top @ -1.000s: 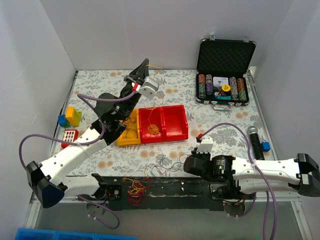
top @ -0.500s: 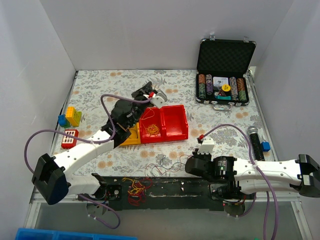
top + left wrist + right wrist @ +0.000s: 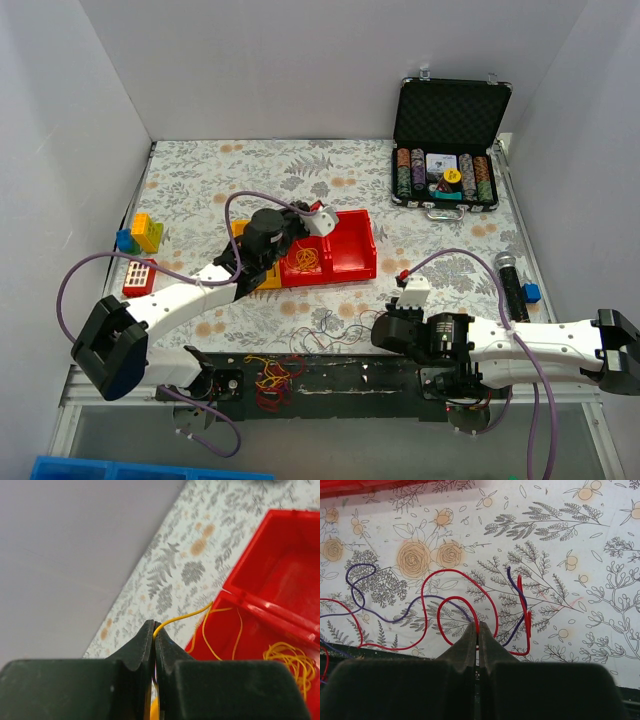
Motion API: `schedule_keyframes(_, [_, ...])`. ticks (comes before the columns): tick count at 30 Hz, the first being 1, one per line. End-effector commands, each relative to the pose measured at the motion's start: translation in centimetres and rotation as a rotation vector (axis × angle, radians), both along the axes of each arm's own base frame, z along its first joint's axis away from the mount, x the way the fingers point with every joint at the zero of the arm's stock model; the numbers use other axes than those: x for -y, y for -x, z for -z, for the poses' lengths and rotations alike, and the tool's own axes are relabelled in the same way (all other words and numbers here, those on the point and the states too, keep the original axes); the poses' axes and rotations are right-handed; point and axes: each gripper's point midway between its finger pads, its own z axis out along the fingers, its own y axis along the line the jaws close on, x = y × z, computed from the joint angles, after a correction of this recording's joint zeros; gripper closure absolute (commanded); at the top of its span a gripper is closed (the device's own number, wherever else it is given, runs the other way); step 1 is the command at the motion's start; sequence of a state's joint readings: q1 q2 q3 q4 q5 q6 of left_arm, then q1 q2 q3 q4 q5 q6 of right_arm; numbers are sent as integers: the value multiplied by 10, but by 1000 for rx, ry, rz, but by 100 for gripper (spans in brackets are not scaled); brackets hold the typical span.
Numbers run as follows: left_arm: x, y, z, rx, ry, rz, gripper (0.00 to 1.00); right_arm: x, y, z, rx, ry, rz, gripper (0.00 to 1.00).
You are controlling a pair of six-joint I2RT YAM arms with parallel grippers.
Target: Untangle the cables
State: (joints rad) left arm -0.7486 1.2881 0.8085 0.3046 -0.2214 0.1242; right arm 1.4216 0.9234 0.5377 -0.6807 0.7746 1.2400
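My left gripper (image 3: 155, 625) is shut on a thin yellow cable (image 3: 185, 616). The cable runs from the jaws into the red bin (image 3: 260, 607), where a coil of yellow cables (image 3: 292, 657) lies. From above, that gripper (image 3: 295, 208) hovers at the red bin's (image 3: 352, 268) back left corner. My right gripper (image 3: 478, 626) is shut on a looping red cable (image 3: 455, 598), which lies over a purple cable (image 3: 357, 582) on the floral cloth. Seen from above, the right gripper (image 3: 374, 331) sits by the loose cables (image 3: 335, 325) near the front edge.
A yellow bin (image 3: 258, 272) adjoins the red one. More red and yellow wires (image 3: 272, 375) lie on the black base plate. An open poker chip case (image 3: 448, 170) stands back right, toy blocks (image 3: 145, 230) at the left, and a black cylinder (image 3: 508, 283) at the right.
The left arm has swung down and forward from the back of the table to the red bin, still pinching the yellow cable. The right arm has barely moved.
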Motion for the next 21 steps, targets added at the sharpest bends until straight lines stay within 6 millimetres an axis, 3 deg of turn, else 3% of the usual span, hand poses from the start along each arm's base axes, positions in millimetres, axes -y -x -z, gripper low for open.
schedule_keyframes(1, [-11, 8, 35, -87, -54, -14, 100, 3, -1, 2, 5, -22, 25, 99])
schedule_keyframes(7, [-16, 10, 63, -148, -112, -32, 100, 2, -1, 3, 5, -21, 24, 99])
schedule_keyframes(13, [6, 9, 91, -333, -62, -18, 100, -1, -1, 3, 2, -11, 21, 99])
schedule_keyframes(17, [8, 6, 124, -506, -73, -118, 100, -1, -2, -1, 8, -20, 25, 99])
schedule_keyframes(21, [12, 2, 135, -548, -73, -146, 100, -1, -3, -6, 17, -28, 30, 99])
